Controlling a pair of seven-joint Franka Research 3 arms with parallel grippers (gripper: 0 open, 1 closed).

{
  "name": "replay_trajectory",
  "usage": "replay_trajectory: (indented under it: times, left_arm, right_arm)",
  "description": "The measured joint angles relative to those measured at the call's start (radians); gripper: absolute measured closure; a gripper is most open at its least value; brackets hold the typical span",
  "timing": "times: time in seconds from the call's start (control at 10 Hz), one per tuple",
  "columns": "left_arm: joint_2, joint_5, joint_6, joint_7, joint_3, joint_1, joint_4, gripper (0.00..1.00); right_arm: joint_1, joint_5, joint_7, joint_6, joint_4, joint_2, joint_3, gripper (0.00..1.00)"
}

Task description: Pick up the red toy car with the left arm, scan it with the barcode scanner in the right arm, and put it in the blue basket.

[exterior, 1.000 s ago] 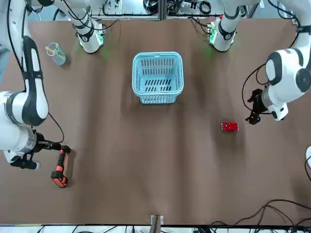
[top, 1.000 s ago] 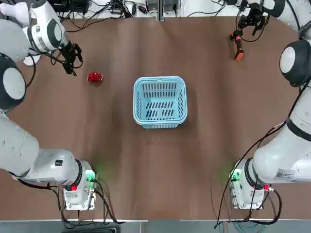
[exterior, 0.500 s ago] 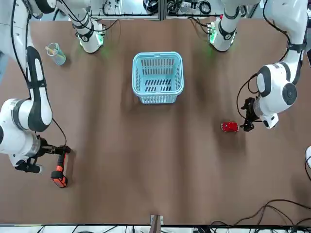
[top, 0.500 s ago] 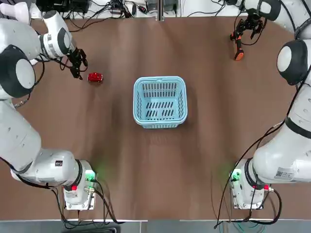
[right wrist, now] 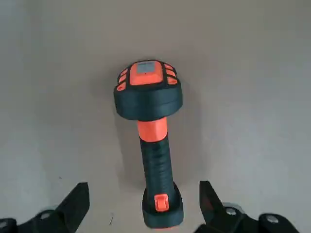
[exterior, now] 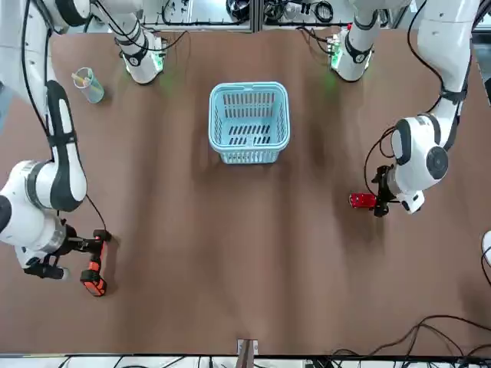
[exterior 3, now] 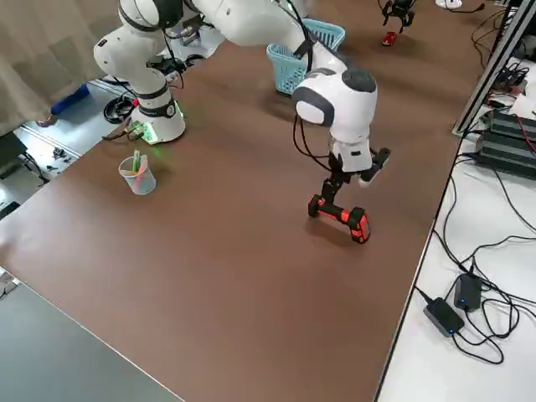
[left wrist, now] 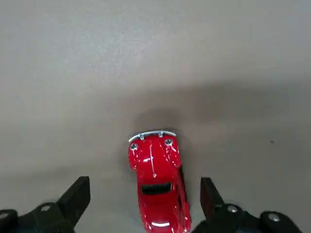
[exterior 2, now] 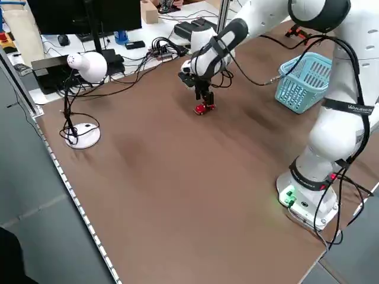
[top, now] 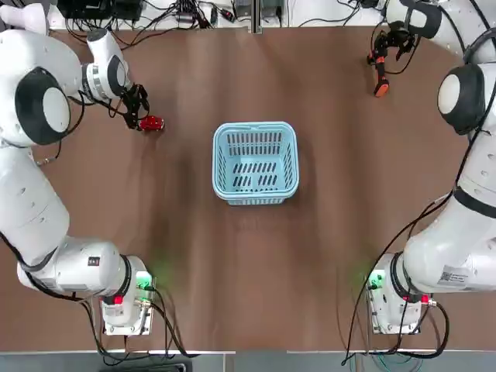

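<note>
The glossy red toy car (left wrist: 158,179) is cut off at its rear by the left wrist view's bottom edge; in the top view the black left tool (top: 136,107) partly hides it. Toward the surface's (top: 232,271) far right corner, the orange-and-black barcode scanner (top: 380,77) is partly covered by the black right tool (top: 385,48). The scanner's label (right wrist: 146,67) is too small to read.

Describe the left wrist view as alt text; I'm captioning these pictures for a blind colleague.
A glossy red toy car sits between the open black fingers of the left gripper, with space on both sides. Beneath is a plain, greyish tabletop with soft shadows.
</note>
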Motion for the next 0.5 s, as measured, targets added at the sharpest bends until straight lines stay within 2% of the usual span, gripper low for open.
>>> replay_trajectory:
  times: [0.5]
  left_arm:
    - [0.029,0.000,0.052,-0.051,-0.005,0.000,-0.001,0.00]
  right_arm:
    - [-0.001,0.000,0.000,0.127,0.000,0.081,0.000,0.00]
